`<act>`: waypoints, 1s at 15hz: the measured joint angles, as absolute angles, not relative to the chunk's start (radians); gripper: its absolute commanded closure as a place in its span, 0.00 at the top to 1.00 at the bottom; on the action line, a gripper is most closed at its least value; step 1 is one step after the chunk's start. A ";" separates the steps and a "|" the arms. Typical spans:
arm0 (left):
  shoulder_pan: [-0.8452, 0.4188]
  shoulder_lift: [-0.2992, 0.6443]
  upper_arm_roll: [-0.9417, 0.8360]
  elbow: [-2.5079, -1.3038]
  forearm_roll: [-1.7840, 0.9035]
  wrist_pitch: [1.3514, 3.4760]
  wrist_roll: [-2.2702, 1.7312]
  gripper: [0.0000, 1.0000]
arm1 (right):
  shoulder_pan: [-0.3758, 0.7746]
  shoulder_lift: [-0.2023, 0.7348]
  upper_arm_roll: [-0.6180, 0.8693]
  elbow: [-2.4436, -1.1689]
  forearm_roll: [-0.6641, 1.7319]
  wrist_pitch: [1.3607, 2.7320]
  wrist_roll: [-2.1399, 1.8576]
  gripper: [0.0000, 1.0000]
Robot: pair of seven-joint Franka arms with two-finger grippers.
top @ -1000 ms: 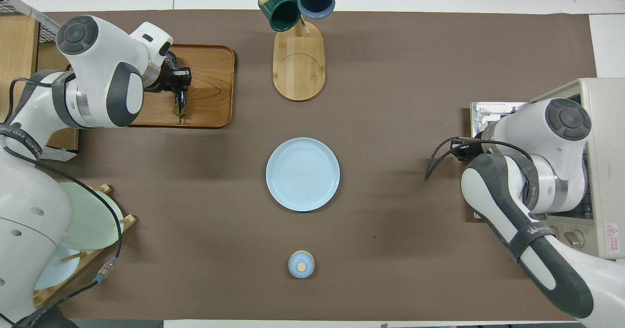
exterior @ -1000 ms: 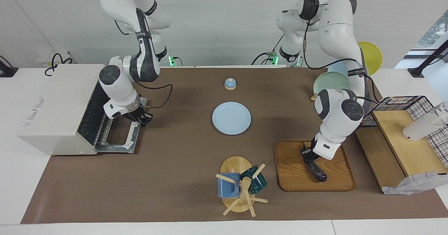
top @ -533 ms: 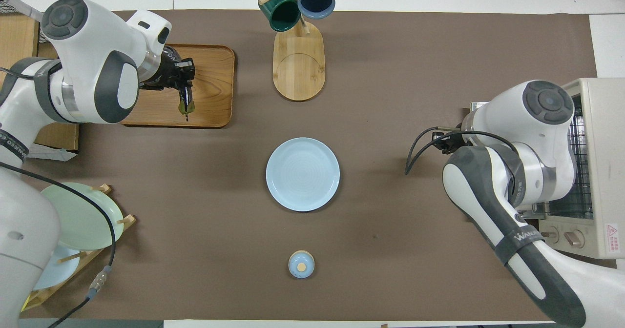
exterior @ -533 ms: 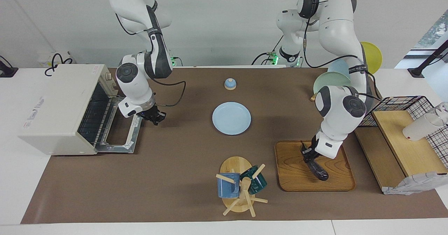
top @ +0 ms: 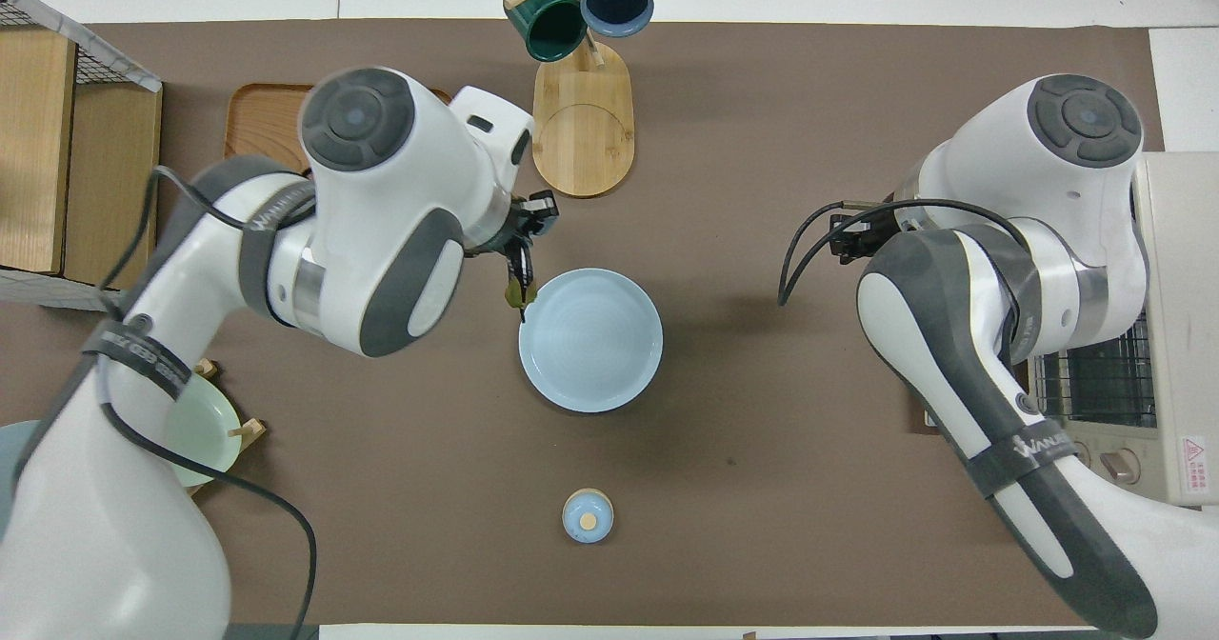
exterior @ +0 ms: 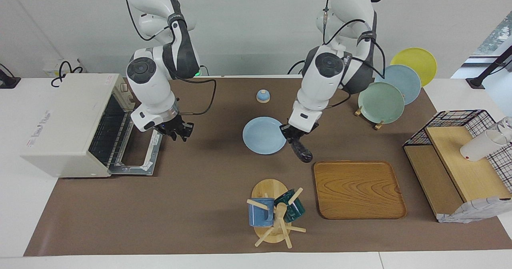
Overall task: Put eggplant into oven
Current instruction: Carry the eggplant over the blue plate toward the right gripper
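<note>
Bright, even light falls from above on the brown-matted desk (exterior: 200, 205), leaving only soft, short shadows under the white robot arms and beside the round light blue plate (exterior: 264, 135). Both views are sharp, without glare. Daylight shows at a window by the left arm's end.

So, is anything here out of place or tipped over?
No: the cup stands upright on the rack, at the left arm's end of the table. Nothing looks spilled or damaged.
</note>
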State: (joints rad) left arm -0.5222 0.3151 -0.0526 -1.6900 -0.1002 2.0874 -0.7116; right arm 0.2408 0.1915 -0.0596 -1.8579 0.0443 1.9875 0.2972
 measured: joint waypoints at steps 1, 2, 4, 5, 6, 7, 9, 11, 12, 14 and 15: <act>-0.558 0.308 -0.052 -1.754 -0.100 2.167 -0.723 0.00 | 0.245 0.195 -0.059 -1.857 0.044 1.988 0.297 0.46; -0.591 0.306 -0.052 -1.814 -0.100 2.235 -0.734 0.00 | 0.246 0.197 -0.059 -1.857 0.044 1.988 0.297 0.46; -0.631 0.311 -0.052 -1.896 -0.100 2.313 -0.747 0.00 | 0.246 0.198 -0.060 -1.857 0.044 1.988 0.297 0.46; -0.638 0.317 -0.051 -1.916 -0.100 2.333 -0.747 0.00 | 0.246 0.199 -0.060 -1.857 0.044 1.988 0.297 0.46; -0.638 0.324 -0.051 -1.925 -0.100 2.344 -0.747 0.00 | 0.246 0.199 -0.060 -1.857 0.044 1.988 0.297 0.47; -0.638 0.329 -0.048 -1.927 -0.100 2.346 -0.747 0.00 | 0.246 0.199 -0.059 -1.857 0.044 1.988 0.297 0.48; -0.638 0.330 -0.043 -1.927 -0.100 2.347 -0.747 0.00 | 0.246 0.199 -0.059 -1.857 0.044 1.988 0.297 0.49; -0.638 0.330 -0.043 -1.927 -0.100 2.347 -0.745 0.97 | 0.246 0.200 -0.059 -1.857 0.044 1.988 0.297 0.49; -0.638 0.330 -0.043 -1.927 -0.100 2.347 -0.745 1.00 | 0.246 0.200 -0.059 -1.857 0.044 1.988 0.297 0.49; -0.640 0.330 -0.043 -1.927 -0.100 2.347 -0.743 1.00 | 0.253 0.201 -0.059 -1.857 0.044 1.988 0.297 0.49; -0.641 0.330 -0.043 -1.926 -0.100 2.346 -0.743 1.00 | 0.258 0.201 -0.059 -1.857 0.044 1.988 0.297 0.49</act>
